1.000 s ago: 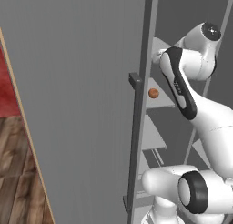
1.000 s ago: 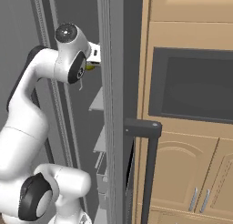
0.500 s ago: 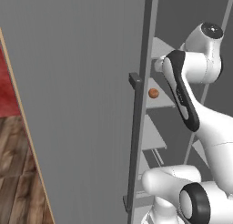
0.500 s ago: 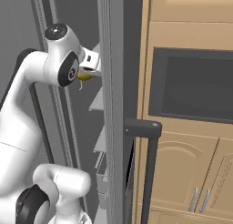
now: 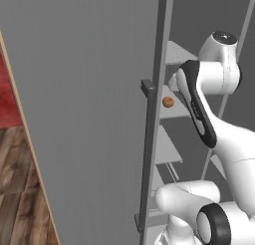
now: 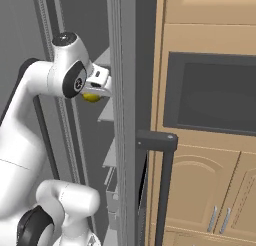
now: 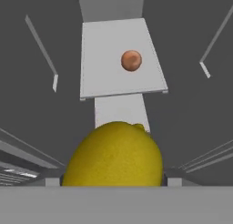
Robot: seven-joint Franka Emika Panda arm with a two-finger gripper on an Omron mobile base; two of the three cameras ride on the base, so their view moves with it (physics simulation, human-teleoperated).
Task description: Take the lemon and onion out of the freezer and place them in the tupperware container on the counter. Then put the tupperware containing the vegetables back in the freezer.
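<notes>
Lemon (image 7: 113,155): yellow oval, dimpled skin, small nub at one end; seen close in the hand view, and as a yellow patch (image 6: 91,97) at the arm's end inside the freezer (image 5: 89,114).

Onion (image 7: 131,60): orange-red ball, resting alone on a light grey shelf, well apart from the lemon.

Freezer: matte grey, door open, dark vertical bar handle.

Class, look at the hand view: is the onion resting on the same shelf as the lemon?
No. The onion sits alone on a light grey shelf, while the lemon is off it, close up at the gripper.
</notes>
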